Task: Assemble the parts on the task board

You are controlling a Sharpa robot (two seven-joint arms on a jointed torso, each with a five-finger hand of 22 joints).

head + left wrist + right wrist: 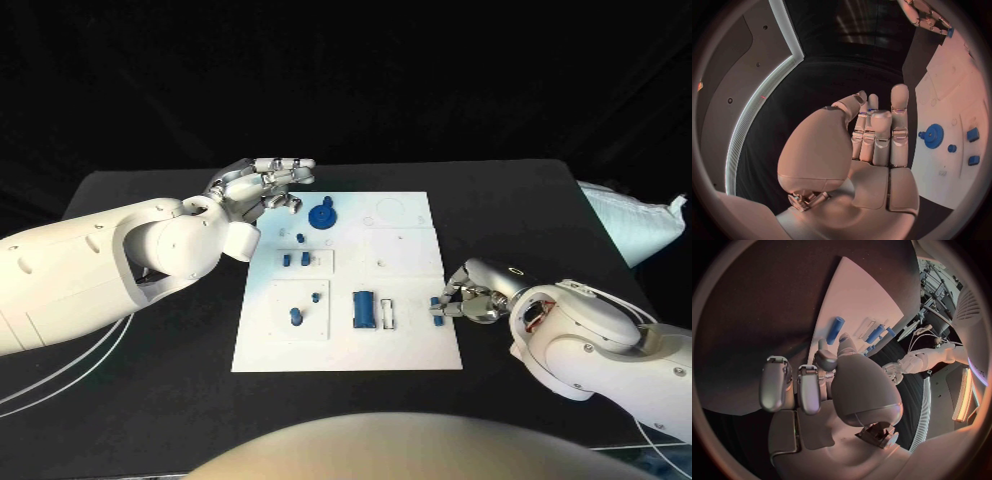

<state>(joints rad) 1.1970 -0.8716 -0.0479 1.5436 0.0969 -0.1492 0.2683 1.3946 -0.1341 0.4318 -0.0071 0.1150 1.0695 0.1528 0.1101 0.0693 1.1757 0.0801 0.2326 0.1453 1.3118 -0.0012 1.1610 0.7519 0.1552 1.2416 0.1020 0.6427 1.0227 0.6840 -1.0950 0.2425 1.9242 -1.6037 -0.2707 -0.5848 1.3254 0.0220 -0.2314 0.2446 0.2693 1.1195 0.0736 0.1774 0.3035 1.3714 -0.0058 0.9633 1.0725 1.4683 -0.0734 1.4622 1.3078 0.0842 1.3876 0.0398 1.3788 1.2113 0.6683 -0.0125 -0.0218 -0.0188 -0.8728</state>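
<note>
right robot hand [469, 300] pinches a small blue part [436, 310] at the task board [411, 345] edge.

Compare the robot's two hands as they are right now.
The left hand is beyond the task board's far left corner, over black table; the right hand is at the board's right edge. The left hand holds nothing, its fingers straight and together; the right hand's fingers curl around a small blue part. Both are silver, on white arms.
</note>
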